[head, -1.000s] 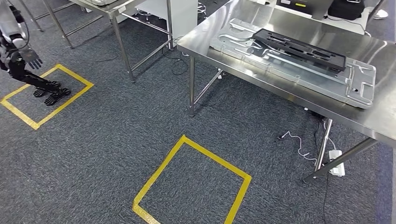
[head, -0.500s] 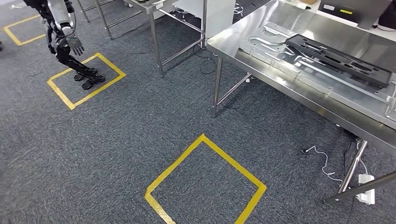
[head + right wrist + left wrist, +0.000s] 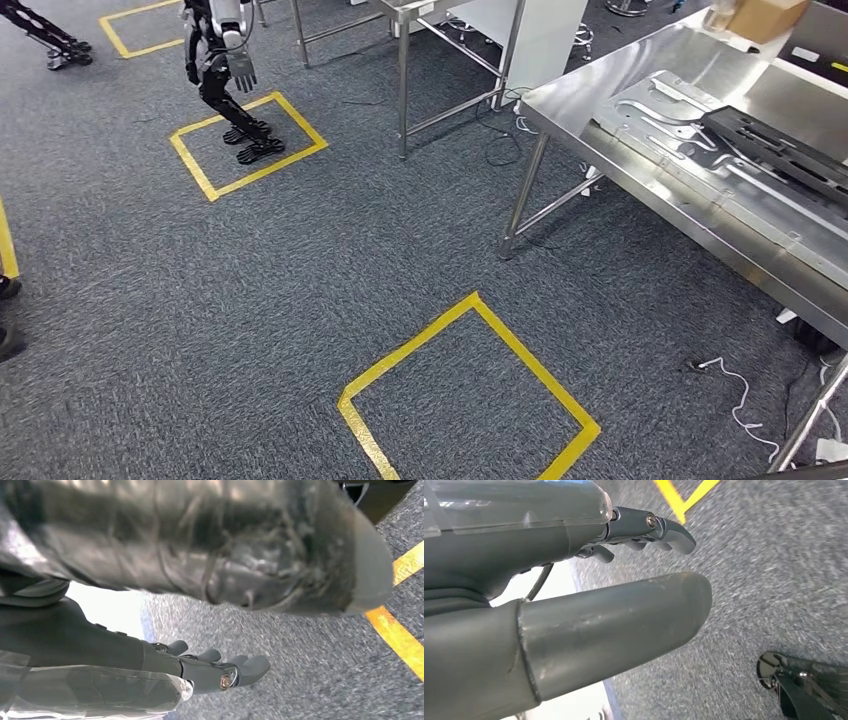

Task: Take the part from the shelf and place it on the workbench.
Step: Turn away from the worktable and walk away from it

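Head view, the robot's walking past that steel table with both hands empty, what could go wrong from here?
1. The steel table's corner leg juts toward the path; a tight turn could clip it.
2. A white cable trails on the carpet by the table; a foot could snag it.
3. Another robot stands in a yellow floor square ahead; their routes could cross.
Each robot hand, left and right, hangs open, so nothing can drop yet.

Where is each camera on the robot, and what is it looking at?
Head view: high on the body, looking forward and down at the carpet, a yellow tape square and the steel workbench; none of its own body shows.
Left wrist view: behind the left hand, facing the carpet.
Right wrist view: behind the right hand, facing the carpet.
Shared: both wrist views show grey carpet with yellow tape, as the head view does.
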`<state>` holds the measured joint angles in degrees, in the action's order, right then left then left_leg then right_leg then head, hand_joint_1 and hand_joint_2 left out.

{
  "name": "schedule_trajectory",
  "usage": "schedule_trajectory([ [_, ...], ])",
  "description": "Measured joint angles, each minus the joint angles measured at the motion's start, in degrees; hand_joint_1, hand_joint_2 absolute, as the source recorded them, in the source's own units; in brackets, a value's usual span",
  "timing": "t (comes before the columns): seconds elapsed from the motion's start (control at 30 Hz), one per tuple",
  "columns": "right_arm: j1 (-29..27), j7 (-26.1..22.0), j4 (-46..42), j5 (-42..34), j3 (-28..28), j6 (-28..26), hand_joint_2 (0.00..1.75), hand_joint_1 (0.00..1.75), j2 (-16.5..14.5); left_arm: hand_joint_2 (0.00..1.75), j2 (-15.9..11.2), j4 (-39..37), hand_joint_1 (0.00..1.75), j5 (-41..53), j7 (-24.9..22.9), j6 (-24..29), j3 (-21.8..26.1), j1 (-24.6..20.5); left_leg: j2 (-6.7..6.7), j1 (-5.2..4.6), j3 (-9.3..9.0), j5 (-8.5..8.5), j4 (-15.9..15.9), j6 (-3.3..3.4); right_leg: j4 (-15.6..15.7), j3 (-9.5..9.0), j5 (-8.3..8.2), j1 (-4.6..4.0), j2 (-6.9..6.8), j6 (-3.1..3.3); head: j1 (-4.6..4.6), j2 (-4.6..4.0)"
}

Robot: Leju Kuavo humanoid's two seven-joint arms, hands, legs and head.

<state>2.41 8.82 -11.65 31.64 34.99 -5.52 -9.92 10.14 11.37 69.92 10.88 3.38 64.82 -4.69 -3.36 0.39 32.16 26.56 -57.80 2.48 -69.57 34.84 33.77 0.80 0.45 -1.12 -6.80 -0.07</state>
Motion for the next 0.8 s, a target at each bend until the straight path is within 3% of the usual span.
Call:
schedule_trajectory([
  [0.07, -0.1, 0.0, 0.0, 0.3, 0.0, 0.1, 0.0, 0.0, 0.0, 0.0, 0.0, 0.0, 0.0, 0.0, 0.0, 0.0, 0.0, 0.0, -1.44, -0.03, 0.19, 0.04, -0.4, -0.24, 7.6, -3.35, -3.41, -0.03, 2.59, 0.64, 0.0, 0.0],
  [0.13, -0.1, 0.0, 0.0, 0.4, 0.0, 0.1, 0.0, 0.0, 0.1, 0.0, 0.1, 0.0, 0.0, -0.1, 0.0, 0.0, 0.1, -0.1, -2.66, 0.08, 0.68, -0.1, -0.6, -0.94, 10.9, -4.64, -4.11, -0.18, 4.24, 1.09, 0.01, 0.0],
  [0.2, 0.1, -0.1, 0.0, 0.4, 0.0, 0.1, 0.0, 0.0, 0.1, 0.0, 0.1, 0.0, 0.0, -0.1, 0.0, 0.1, 0.1, 0.0, -3.87, 0.22, 1.03, -0.42, -0.4, -1.86, 11.3, -4.73, -4.3, -0.2, 3.2, 1.49, 0.01, 0.0],
  [0.23, 0.2, -0.1, 0.0, 0.4, 0.0, 0.1, 0.0, 0.0, 0.1, 0.0, 0.1, 0.0, 0.0, -0.1, 0.0, 0.1, 0.1, 0.1, -3.55, 0.2, 1.19, -0.33, -0.6, -2.14, 11.8, -4.96, -4.55, -0.11, 2.49, 1.81, 0.0, 0.0],
  [0.3, 0.2, -0.1, 0.0, 0.5, 0.0, 0.1, 0.0, 0.0, 0.1, 0.0, 0.0, 0.0, 0.0, -0.1, 0.0, 0.1, 0.1, 0.1, -0.86, 0.08, 2.75, 1.72, -3.6, -2.51, 12.8, -5.38, -5.07, 0.09, 0.79, 2.52, 0.01, 0.0],
  [0.37, 0.0, -0.1, 0.0, 0.5, 0.0, 0.2, 0.0, 0.0, 0.1, 0.0, 0.0, 0.0, 0.0, -0.1, 0.0, 0.2, 0.1, -0.1, 2.05, 0.23, 6.16, 5.59, -10.7, -2.88, 13.0, -5.39, -5.14, -0.16, -1.01, 2.88, 0.02, 0.0],
  [0.43, -0.1, -0.1, 0.0, 0.5, 0.0, 0.3, 0.0, 0.0, 0.1, 0.0, 0.0, 0.0, 0.0, -0.1, 0.0, 0.2, 0.1, -0.1, 2.76, 0.52, 8.47, 7.27, -15.9, -3.34, 12.8, -5.29, -4.99, -0.28, -2.71, 2.87, 0.02, 0.0],
  [0.47, -0.1, -0.1, 0.0, 0.6, 0.0, 0.3, 0.0, 0.0, 0.1, 0.0, 0.0, 0.0, 0.0, 0.0, 0.0, 0.2, 0.1, 0.0, 3.01, 0.66, 8.02, 6.46, -15.4, -3.52, 12.8, -5.31, -4.87, -0.27, -3.48, 2.77, 0.03, 0.0],
  [0.5, -0.1, -0.1, 0.0, 0.6, 0.0, 0.3, 0.0, 0.0, 0.1, 0.0, -0.1, 0.0, 0.0, 0.0, 0.0, 0.2, 0.1, 0.1, 3.5, 0.78, 6.37, 4.79, -12.6, -3.62, 12.6, -5.4, -4.69, -0.23, -4.19, 2.61, 0.03, 0.0],
  [0.57, 0.0, -0.1, 0.0, 1.0, 0.0, 0.3, 0.0, 0.0, 0.1, 0.0, -0.2, 0.0, 0.0, 0.0, 0.1, 0.2, 0.1, 0.1, 5.78, 0.74, 1.83, 1.61, -4.6, -3.53, 12.2, -5.65, -4.19, -0.33, -5.46, 2.07, 0.03, 0.0],
  [0.63, 0.0, 0.0, 0.0, 1.4, 0.0, 0.2, 0.0, 0.0, 0.1, 0.0, -0.2, 0.0, 0.0, 0.1, 0.1, 0.2, 0.1, 0.0, 7.12, 0.43, -0.22, 0.74, -0.6, -2.99, 11.9, -5.82, -3.76, -0.57, -6.42, 1.46, -0.01, 0.0],
  [0.7, 0.2, 0.0, 0.0, 1.7, 0.0, 0.1, 0.0, 0.0, 0.1, 0.0, -0.2, 0.0, 0.0, 0.1, 0.1, 0.2, 0.1, 0.1, 6.18, 0.21, 0.03, 0.73, -0.4, -2.3, 12.0, -6.03, -3.63, -0.58, -7.27, 0.9, -0.04, 0.0],
  [0.73, 0.4, 0.0, 0.0, 1.8, 0.0, 0.1, 0.0, 0.0, 0.1, 0.0, -0.2, 0.0, 0.0, 0.1, 0.1, 0.2, 0.2, 0.2, 5.6, 0.24, 0.03, 0.6, -0.2, -1.93, 11.8, -6.13, -3.37, -0.42, -6.95, 0.55, -0.03, 0.0],
  [0.8, 0.4, 0.0, 0.0, 2.2, -0.1, -0.1, 0.0, 0.0, 0.1, 0.0, -0.2, 0.0, 0.0, 0.1, 0.1, 0.2, 0.2, 0.2, 4.49, 0.41, -0.08, 0.22, 0.2, -1.16, 9.2, -5.13, -1.37, -0.09, -4.36, 0.01, -0.03, 0.0],
])
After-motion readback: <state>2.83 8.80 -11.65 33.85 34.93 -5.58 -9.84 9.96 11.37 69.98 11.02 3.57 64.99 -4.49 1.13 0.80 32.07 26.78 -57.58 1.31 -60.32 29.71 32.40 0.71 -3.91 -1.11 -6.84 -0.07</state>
